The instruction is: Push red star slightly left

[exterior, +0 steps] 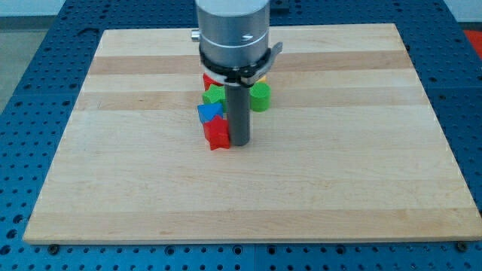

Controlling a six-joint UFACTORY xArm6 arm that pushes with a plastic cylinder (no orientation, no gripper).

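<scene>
Camera view shows my tip (240,143), a gripperless dark rod holding nothing, touching the red star-shaped block's (217,133) right side on the unlabelled pale wooden board (339,173).

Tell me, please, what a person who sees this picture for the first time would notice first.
First, the big grey arm head coming down from the view's top, ending in the dark rod whose tip rests just right of the red star, seemingly touching it. Next, the tight cluster of bright blocks at the wooden board's upper middle: a blue block above the star, a green one right of the rod.
</scene>
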